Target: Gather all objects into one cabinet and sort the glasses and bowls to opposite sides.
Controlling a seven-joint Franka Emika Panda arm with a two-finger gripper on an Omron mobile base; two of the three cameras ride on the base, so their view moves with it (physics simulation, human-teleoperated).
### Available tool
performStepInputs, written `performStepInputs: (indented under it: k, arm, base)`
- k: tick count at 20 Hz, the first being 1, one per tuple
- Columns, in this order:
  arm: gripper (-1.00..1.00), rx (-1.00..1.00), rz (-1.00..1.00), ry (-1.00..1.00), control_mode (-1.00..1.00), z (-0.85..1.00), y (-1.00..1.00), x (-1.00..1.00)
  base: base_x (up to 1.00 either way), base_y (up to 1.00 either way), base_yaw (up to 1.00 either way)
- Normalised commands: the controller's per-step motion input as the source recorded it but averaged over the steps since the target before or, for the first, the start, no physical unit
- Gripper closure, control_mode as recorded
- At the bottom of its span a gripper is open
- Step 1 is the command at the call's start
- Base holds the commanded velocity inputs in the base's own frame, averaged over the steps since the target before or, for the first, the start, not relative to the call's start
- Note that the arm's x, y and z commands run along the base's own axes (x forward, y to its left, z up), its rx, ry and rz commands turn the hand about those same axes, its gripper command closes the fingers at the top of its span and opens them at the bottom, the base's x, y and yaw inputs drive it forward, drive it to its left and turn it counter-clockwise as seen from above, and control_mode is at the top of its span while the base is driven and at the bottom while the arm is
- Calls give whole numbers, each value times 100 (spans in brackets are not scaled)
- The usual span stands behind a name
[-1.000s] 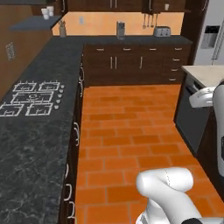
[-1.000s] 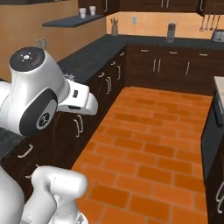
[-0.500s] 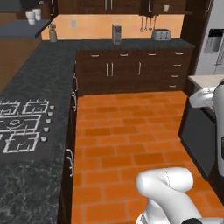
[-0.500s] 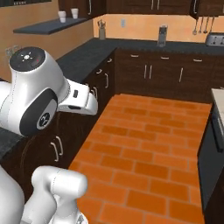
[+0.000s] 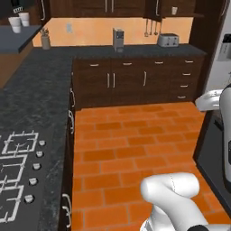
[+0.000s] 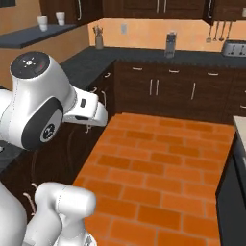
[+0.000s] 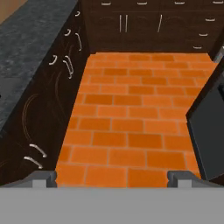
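Note:
My gripper (image 7: 112,177) is open, its two dark fingertips (image 7: 43,177) wide apart with nothing between them, and it hangs over the orange brick floor (image 7: 131,113). Dark brown wall cabinets (image 5: 90,6) with long silver handles hang above the back counter (image 5: 135,49), the one at the right open. The same wall cabinets (image 6: 129,7) show at the top of the right base view. The glasses and the bowls are out of view. My white arm (image 6: 43,96) stands at the left of the right base view.
A black L-shaped counter (image 5: 36,90) with a stove (image 5: 13,167) runs along the left. On the back counter stand a silver toaster (image 5: 168,39), a grey appliance (image 5: 118,39) and a utensil holder (image 5: 45,40). Two white cups (image 6: 50,20) sit on a shelf. A fridge (image 5: 223,49) stands right.
The whole picture has shifted: the base has driven forward and turned, so the back counter is nearer and the stove has slid down-left. The gripper has stayed open.

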Motion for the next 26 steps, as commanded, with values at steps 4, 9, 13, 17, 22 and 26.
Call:
performStepInputs:
  k: [4,9,13,17,22,26]
  arm:
    - [-100,0,0,0,100,0,0,0]
    - [-100,0,0,0,100,0,0,0]
    - [-100,0,0,0,100,0,0,0]
    - [-100,0,0,0,100,0,0,0]
    - [-100,0,0,0,100,0,0,0]
    - [-100,0,0,0,100,0,0,0]
  base:
    - [100,0,-7]
    - [100,0,-7]
    - [100,0,-5]
    - [100,0,-2]
    - [100,-1,-1]
    - [100,-11,0]
